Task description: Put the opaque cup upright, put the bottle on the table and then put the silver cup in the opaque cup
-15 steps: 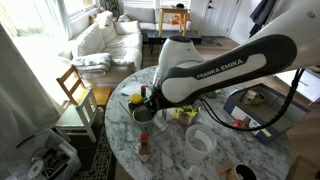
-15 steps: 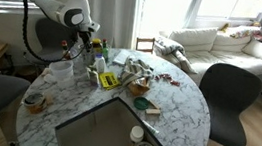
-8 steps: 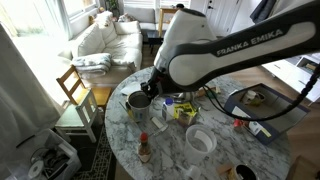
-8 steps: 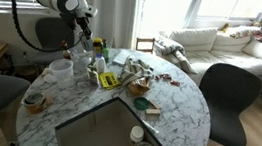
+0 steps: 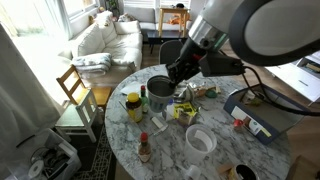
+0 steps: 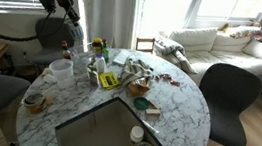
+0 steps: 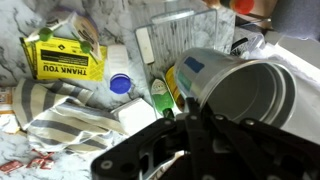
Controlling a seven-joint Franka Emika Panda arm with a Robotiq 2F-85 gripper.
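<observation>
Silver metal fills much of the wrist view. The silver cup (image 7: 235, 88) is tilted onto its side, its open mouth turned towards the right of the picture. The dark hand (image 7: 195, 125) comes in from the bottom edge and is clamped on the cup. Exactly where the fingers meet the cup is hard to make out there.

In an exterior view the hand (image 5: 175, 80) holds the silver cup (image 5: 158, 90) clear of the round marble worktop (image 5: 215, 165), above its cluttered middle. The opaque cup (image 5: 200, 141) stands upright on the worktop with its wide rim facing up. It is well apart from the silver cup, nearer the camera. The same white cup (image 6: 59, 70) also shows upright in an exterior view, near the worktop's edge below the raised arm.

A yellow container (image 5: 133, 106) stands upright on the worktop, just to the side of the lifted cup. A small red-capped bottle (image 5: 144, 149) stands near the front edge.

Below the cup, the wrist view shows:
- a yellow box (image 7: 65, 58)
- a blue cap (image 7: 120, 83)
- a green bottle (image 7: 160, 97)
- a striped cloth (image 7: 45, 112)

All four are on the marble surface.
</observation>
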